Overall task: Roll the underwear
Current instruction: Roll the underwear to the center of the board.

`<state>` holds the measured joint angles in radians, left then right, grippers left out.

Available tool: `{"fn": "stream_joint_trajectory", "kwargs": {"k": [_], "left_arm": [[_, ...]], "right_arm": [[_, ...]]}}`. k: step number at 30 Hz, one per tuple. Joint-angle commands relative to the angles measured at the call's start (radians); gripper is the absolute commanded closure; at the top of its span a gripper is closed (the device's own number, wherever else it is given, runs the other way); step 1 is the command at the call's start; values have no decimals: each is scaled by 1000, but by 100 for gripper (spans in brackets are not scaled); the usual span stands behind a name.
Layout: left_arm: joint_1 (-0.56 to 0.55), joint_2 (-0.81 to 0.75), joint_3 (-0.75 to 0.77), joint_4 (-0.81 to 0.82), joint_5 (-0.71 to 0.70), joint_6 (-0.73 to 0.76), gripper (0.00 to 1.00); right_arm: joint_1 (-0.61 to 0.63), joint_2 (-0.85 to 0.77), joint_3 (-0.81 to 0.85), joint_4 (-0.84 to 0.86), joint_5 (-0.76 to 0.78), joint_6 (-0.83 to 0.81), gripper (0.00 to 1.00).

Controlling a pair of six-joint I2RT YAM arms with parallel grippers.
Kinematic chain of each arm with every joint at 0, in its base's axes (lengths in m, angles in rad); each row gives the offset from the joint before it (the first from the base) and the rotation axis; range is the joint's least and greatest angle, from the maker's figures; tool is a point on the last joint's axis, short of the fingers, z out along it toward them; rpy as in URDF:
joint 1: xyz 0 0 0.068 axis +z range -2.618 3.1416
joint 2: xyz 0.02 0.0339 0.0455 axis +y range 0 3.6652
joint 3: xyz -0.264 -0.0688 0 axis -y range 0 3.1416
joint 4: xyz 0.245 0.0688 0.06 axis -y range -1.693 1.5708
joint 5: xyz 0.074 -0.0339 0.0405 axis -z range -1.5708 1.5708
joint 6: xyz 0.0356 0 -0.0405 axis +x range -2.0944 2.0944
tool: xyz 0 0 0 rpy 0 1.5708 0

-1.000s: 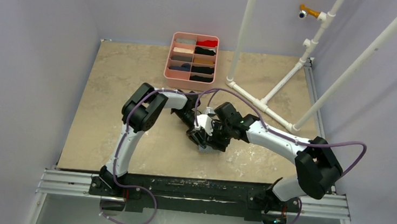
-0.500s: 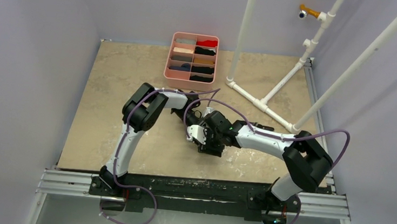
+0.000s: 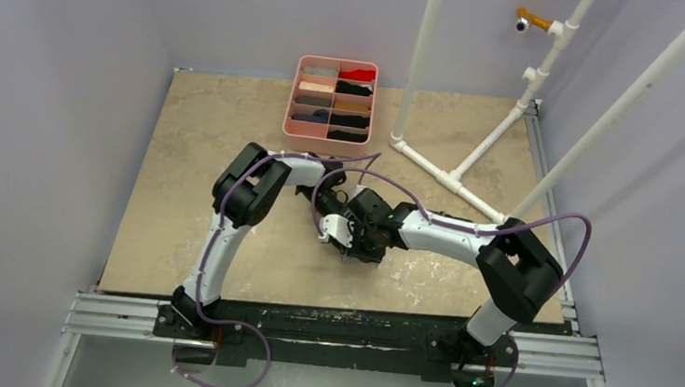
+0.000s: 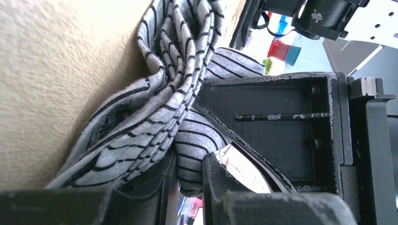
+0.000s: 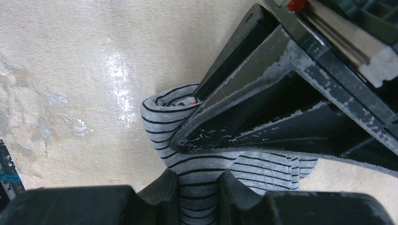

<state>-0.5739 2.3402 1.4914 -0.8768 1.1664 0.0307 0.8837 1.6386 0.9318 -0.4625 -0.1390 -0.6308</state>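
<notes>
The underwear (image 4: 155, 93) is grey cloth with thin black stripes, bunched and partly rolled on the beige table. In the left wrist view my left gripper (image 4: 190, 180) is shut on a fold of it. The right wrist view shows the same underwear (image 5: 164, 126) pinched between the fingers of my right gripper (image 5: 199, 192), which is shut on another fold just beside the left gripper's black finger (image 5: 263, 108). From above, both grippers meet at mid-table (image 3: 351, 235) and hide nearly all the cloth; only a striped edge (image 3: 349, 259) shows under them.
A pink divided tray (image 3: 292, 105) holding rolled cloths stands at the back of the table. A white pipe frame (image 3: 443, 174) rises and runs along the table at the right. The metal rail (image 3: 336, 329) with the arm bases lines the near edge.
My right gripper has moved down and closed on the striped underwear. The left gripper has kept its grip and place.
</notes>
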Motion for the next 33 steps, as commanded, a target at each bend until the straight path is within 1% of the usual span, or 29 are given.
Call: {"fn": "stream_joint_trajectory", "kwargs": {"k": [1, 3, 5, 9, 11, 15, 18, 21, 24, 30, 33], "left_arm": [[20, 45, 6, 13, -245, 41, 83], [24, 23, 4, 2, -251, 46, 77], [29, -8, 2, -11, -270, 58, 68], [46, -55, 0, -46, -300, 85, 53], [59, -66, 0, -66, -310, 97, 49], [82, -77, 1, -94, -320, 104, 44], [102, -90, 0, -104, -319, 92, 35], [126, -107, -2, -113, -314, 84, 32], [149, -131, -2, -130, -305, 88, 30], [202, -188, -10, -179, -306, 109, 30], [238, -230, -35, -206, -330, 127, 30]], "right_arm": [[14, 92, -10, -86, -80, 3, 100], [15, 99, -6, -108, -94, 6, 100], [15, 105, -3, -126, -107, 10, 100], [15, 124, -5, -148, -127, 19, 100], [15, 140, -4, -154, -138, 23, 100], [15, 156, -5, -158, -152, 35, 100], [15, 150, -5, -161, -161, 46, 100], [15, 147, -5, -171, -170, 52, 100], [14, 156, 0, -185, -185, 56, 100], [13, 175, 25, -205, -224, 65, 100], [1, 197, 55, -233, -256, 61, 100]]}}
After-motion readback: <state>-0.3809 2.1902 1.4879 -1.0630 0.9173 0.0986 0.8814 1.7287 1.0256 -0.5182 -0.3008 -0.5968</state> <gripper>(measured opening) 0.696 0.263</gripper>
